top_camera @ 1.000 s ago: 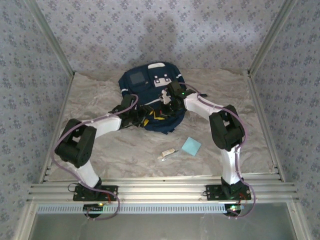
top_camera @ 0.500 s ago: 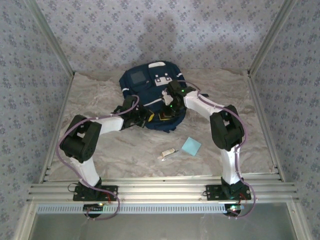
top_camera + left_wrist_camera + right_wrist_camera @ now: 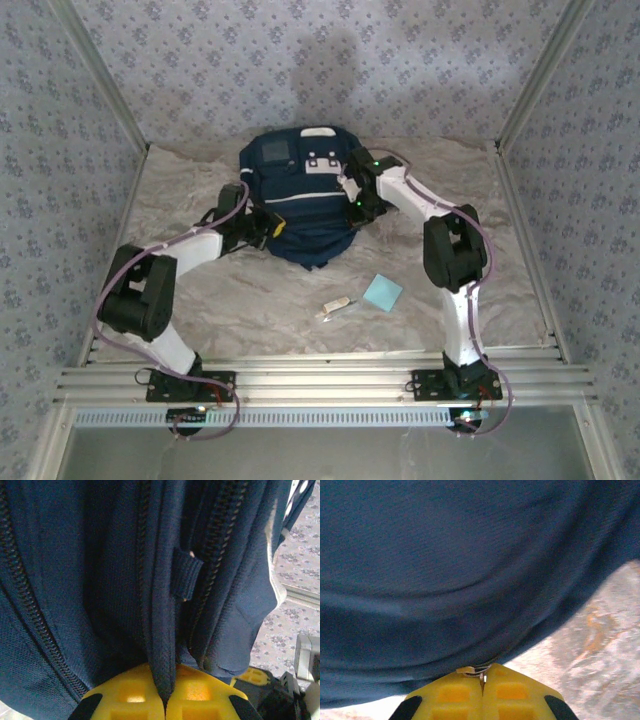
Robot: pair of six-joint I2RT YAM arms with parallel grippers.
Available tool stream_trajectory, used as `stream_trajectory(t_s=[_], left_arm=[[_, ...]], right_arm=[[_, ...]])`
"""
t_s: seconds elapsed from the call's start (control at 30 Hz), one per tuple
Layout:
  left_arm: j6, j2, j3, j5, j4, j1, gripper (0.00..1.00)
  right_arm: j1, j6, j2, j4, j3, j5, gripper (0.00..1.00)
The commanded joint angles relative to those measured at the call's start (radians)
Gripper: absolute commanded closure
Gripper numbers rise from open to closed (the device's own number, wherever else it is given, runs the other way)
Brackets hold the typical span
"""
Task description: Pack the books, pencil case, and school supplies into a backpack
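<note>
You are not seeing into the backpack (image 3: 305,205): from above only its navy front is showing, and the opening is turned out of sight. Both arms are pressing in against its sides, so the fingertips are hard to make out in the top view. In the wrist views the fabric is running off the frame, but you can tell which part of the backpack each one is facing.

The left gripper (image 3: 165,702) is squeezing its yellow fingers together on a raised fold of navy cloth lying between two zipper tracks (image 3: 212,555). The right gripper (image 3: 482,685) is also clamping closed, on the backpack's lower edge, with a small metal tab (image 3: 474,670) caught at the tips. Whether that tab is a zipper pull is unclear.

The backpack is lying at the far middle of the table (image 3: 200,290), between the arms. The blue pad (image 3: 382,291) and white stick (image 3: 335,308) are lying nearer you, close together but apart.
</note>
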Motion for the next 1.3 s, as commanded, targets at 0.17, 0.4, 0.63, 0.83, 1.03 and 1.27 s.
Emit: stream_trajectory(t_s=[0.17, 0.4, 0.63, 0.83, 1.03, 1.27], left_arm=[[0.273, -0.099, 0.076, -0.068, -0.313, 0.18, 0.87], [0.185, -0.162, 0.08, -0.021, -0.301, 0.166, 0.48], [-0.041, -0.335, -0.081, -0.138, -0.206, 0.05, 0.36], [-0.163, -0.406, -0.203, -0.238, -0.104, -0.007, 0.34], [-0.158, -0.359, -0.197, -0.284, -0.112, -0.031, 0.34], [-0.222, -0.229, -0.229, -0.252, 0.055, -0.051, 0.37]], right_arm=[[-0.046, -0.027, 0.074, -0.096, 0.125, 0.061, 1.0], [0.061, 0.108, 0.036, -0.011, 0.072, -0.275, 1.0], [0.169, 0.347, 0.012, 0.265, -0.032, -0.524, 1.0], [0.242, 0.398, 0.055, 0.321, 0.019, -0.634, 1.0], [0.25, 0.405, 0.062, 0.309, 0.019, -0.625, 1.0], [0.264, 0.424, 0.057, 0.339, 0.013, -0.639, 1.0]])
